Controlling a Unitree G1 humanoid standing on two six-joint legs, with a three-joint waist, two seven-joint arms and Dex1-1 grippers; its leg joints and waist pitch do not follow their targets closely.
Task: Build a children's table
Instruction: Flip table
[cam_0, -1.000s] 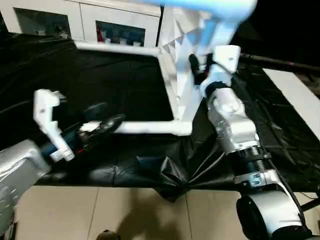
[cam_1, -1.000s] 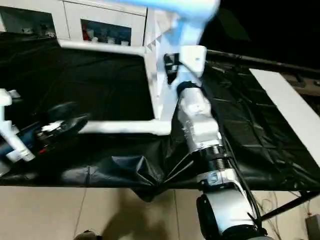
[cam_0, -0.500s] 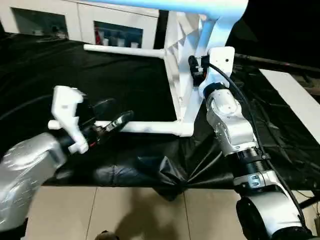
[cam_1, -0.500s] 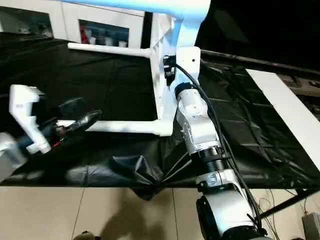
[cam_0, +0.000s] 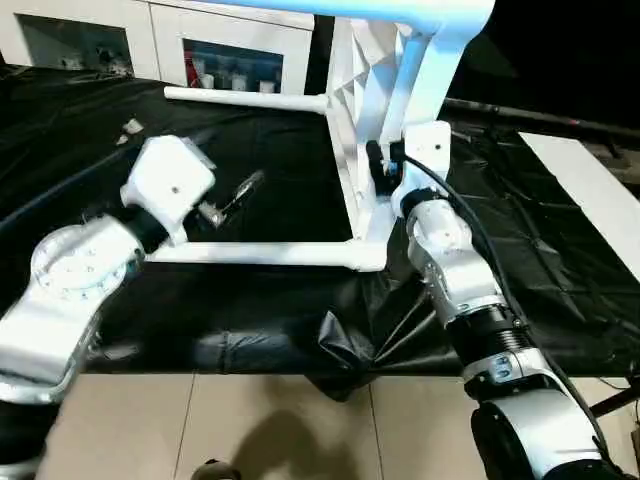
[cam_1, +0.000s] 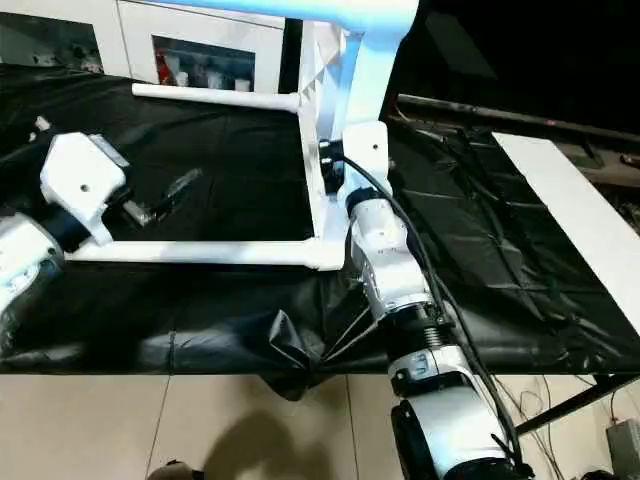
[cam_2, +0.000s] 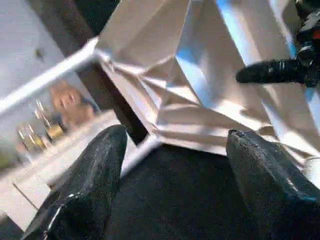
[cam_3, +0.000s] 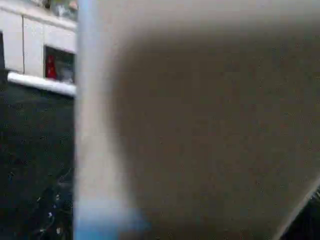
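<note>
On the black-draped table (cam_0: 560, 290) the top (cam_0: 365, 120) stands on edge with legs (cam_0: 260, 254) already socketed. The left pincer (cam_2: 175, 165) gapes empty above the near leg; the right pincer's grip I cannot tell. Assembly looks nearly done; next, seat any loose leg.

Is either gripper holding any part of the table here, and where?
The left gripper is open, holding nothing. The right gripper is against the table near a corner; whether it grips cannot be told.

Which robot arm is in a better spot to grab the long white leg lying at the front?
Left, probably. The left gripper hangs open just above the front leg, with nothing in it. The right gripper is up against the tabletop, near its corner.
</note>
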